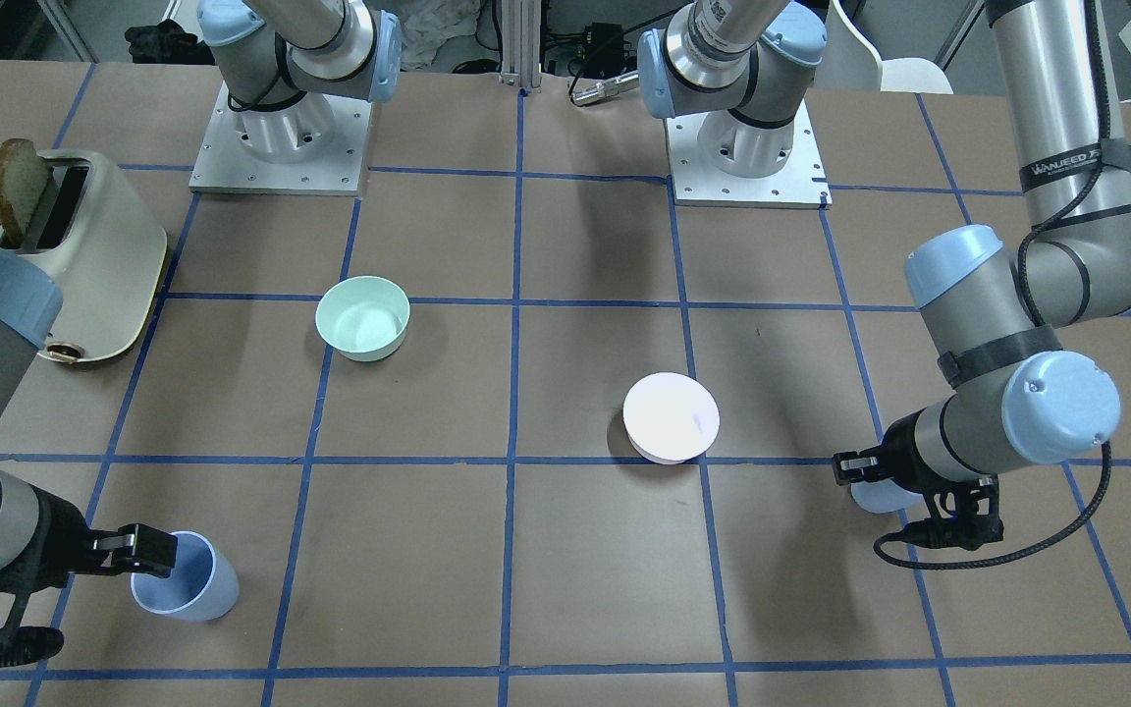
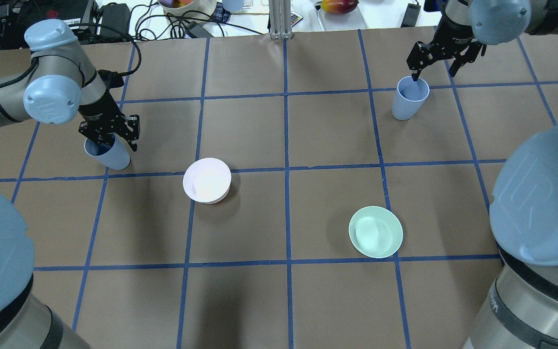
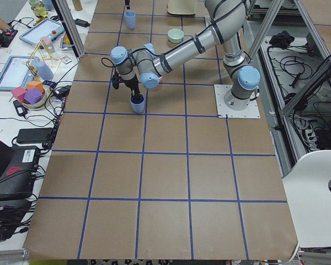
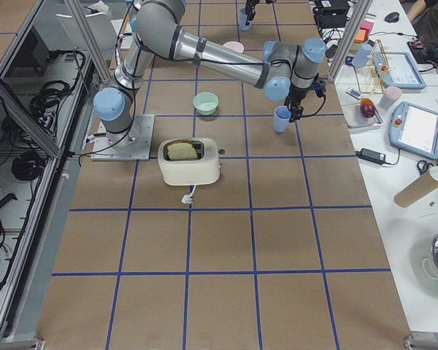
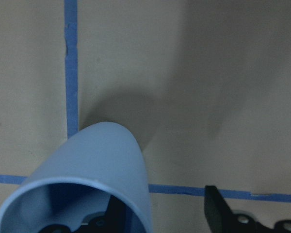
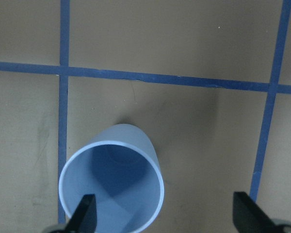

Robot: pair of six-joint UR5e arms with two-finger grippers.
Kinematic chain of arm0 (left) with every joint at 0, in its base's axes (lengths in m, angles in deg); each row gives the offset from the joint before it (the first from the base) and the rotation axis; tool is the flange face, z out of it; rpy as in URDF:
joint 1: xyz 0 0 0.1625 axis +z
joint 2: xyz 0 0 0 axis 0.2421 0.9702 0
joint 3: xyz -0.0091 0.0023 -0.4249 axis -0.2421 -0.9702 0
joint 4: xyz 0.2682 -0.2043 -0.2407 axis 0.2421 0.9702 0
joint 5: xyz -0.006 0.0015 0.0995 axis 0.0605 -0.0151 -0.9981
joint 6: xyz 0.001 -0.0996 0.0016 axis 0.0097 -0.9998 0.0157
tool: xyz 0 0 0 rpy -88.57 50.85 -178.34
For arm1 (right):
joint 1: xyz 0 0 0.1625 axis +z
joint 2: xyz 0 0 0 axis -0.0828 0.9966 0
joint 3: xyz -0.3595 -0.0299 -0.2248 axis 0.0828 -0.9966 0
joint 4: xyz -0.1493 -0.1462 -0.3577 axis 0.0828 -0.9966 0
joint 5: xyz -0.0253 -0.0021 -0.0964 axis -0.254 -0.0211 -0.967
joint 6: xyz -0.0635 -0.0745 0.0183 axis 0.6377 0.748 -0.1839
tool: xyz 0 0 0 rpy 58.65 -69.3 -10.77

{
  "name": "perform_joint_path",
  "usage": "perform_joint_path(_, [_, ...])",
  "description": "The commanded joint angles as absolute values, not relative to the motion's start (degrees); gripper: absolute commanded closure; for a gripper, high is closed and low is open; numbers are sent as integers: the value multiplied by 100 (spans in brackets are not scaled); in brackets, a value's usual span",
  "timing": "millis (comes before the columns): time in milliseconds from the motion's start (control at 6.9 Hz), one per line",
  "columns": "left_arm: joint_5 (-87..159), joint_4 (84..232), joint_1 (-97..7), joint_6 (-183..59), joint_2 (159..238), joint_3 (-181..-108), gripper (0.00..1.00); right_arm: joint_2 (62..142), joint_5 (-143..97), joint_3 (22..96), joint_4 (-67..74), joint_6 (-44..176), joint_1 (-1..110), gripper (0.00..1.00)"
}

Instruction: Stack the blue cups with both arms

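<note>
Two pale blue cups stand upright on the table, far apart. My left gripper [image 2: 113, 138] is open and low over the left cup [image 2: 110, 154]. In the left wrist view one finger [image 5: 109, 218] is inside this cup [image 5: 92, 179] and the other finger [image 5: 218, 208] is outside, apart from its wall. My right gripper [image 2: 433, 71] is open just above the right cup [image 2: 410, 99]. In the right wrist view one finger [image 6: 85, 213] is over this cup's mouth [image 6: 111, 179] and the other [image 6: 247, 211] is well clear to the side.
A pale pink bowl [image 2: 207, 180] and a mint green bowl [image 2: 376, 231] sit between the two cups, nearer the robot. A cream toaster [image 1: 84, 255] holding a slice of bread stands near the right arm's base. Cables and clutter line the far table edge.
</note>
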State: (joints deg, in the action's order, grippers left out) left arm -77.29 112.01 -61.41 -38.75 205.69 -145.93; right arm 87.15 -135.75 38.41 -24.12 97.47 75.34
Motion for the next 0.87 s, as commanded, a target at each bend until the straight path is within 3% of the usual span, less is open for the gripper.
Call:
perform_joint_path(0, [-7733, 11183, -6148, -3852, 20432, -14579, 100, 8511, -13633, 3866, -2414, 9714, 7532, 11])
perform_joint_path(145, [-7725, 11183, -6288, -3930, 20370, -14431, 100, 8493, -13642, 3901, -2413, 9714, 7532, 23])
perform_joint_path(290, [-7707, 11244, -6533, -4113, 20421, -14012, 100, 8493, -13643, 3910, -2413, 9688, 7532, 61])
perform_joint_path(580, [-7367, 11963, -7313, -5253, 20632, -13027, 100, 8493, -13651, 3910, -2335, 9688, 7532, 100])
perform_joint_path(725, [-6955, 11957, -7926, -5519, 20728, -12893, 100, 8510, -13634, 3902, -2300, 9688, 7532, 100])
